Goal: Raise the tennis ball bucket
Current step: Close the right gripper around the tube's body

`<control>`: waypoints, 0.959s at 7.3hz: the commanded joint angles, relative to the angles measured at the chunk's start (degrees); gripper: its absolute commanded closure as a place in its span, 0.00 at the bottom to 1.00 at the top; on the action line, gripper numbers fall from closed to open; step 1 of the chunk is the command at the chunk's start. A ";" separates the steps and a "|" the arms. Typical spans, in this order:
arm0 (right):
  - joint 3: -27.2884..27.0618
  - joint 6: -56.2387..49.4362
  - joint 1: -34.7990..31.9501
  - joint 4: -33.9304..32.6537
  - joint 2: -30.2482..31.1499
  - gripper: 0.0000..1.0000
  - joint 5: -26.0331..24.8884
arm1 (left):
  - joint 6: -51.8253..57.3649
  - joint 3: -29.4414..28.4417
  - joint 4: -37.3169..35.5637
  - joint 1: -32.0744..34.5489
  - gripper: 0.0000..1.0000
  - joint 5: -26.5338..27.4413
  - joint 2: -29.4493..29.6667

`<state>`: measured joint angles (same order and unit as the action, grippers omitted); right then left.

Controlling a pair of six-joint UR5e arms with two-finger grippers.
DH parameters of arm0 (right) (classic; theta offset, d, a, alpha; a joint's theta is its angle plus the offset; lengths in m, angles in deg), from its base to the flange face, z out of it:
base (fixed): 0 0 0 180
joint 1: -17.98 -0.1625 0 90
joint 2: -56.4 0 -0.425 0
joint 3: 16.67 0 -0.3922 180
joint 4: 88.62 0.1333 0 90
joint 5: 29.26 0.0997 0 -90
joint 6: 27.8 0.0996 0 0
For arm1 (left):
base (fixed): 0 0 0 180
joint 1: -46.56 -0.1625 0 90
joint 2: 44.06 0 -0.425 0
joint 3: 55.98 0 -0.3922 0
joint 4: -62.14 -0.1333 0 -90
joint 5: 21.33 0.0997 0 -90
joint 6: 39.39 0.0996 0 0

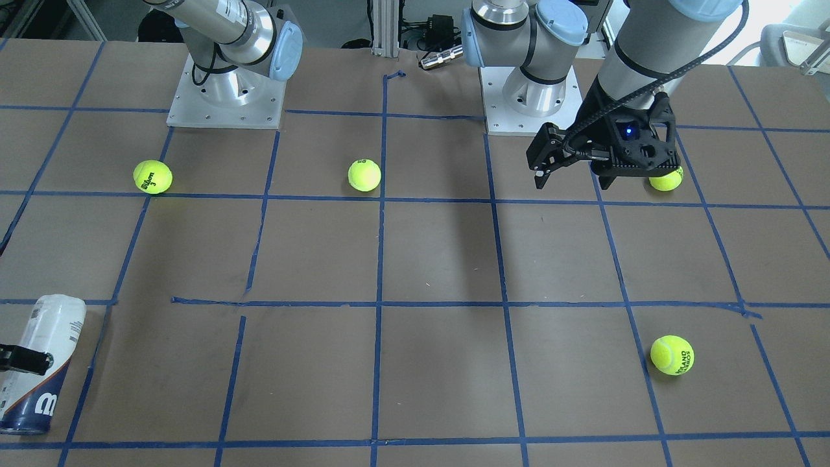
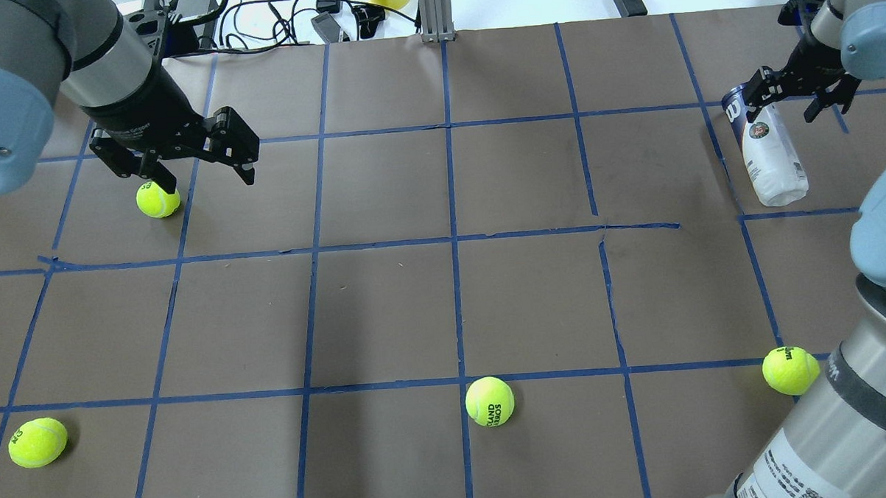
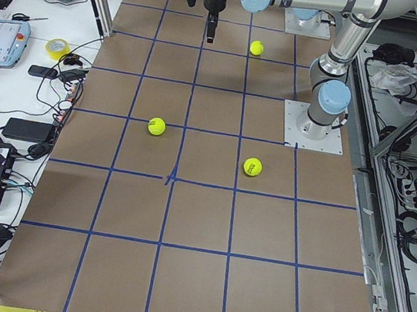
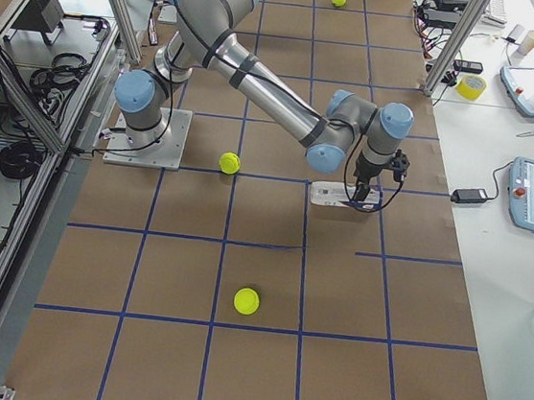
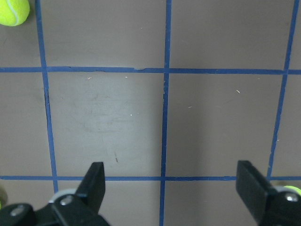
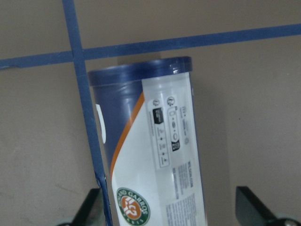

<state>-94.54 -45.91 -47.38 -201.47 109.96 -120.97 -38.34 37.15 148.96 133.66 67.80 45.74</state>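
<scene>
The tennis ball bucket (image 2: 771, 160) is a slim can with a white and navy label, lying on its side at the table's far right. It also shows in the front view (image 1: 40, 360) and fills the right wrist view (image 6: 160, 155). My right gripper (image 2: 783, 112) is open just over its navy end. One finger (image 6: 94, 207) stands on each side of the can, and neither is closed on it. My left gripper (image 2: 208, 180) is open and empty over the far left of the table, beside a loose tennis ball (image 2: 157, 200).
Three more loose tennis balls lie on the brown, blue-taped table (image 2: 445, 308): front left (image 2: 37, 442), front middle (image 2: 489, 401) and front right (image 2: 790, 370) by my right arm's base. Cables and gear lie past the far edge (image 2: 317, 10).
</scene>
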 commanded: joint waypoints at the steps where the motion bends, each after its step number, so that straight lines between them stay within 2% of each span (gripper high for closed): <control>1: -0.09 0.09 0.23 -0.26 -2.31 0.00 0.57 | 0.01 0.03 0.01 0.00 0.00 0.09 0.03; 6: -1.67 -0.26 0.23 0.18 -3.11 0.00 -0.05 | 0.71 0.91 -0.61 0.00 0.00 0.61 -0.23; 7: -1.67 -0.61 0.23 0.18 -3.37 0.03 -0.05 | 0.63 0.91 -0.69 0.00 0.00 0.44 -0.23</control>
<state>-96.16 -46.19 -47.15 -201.31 106.76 -121.01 -37.69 38.04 148.38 133.66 68.34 45.57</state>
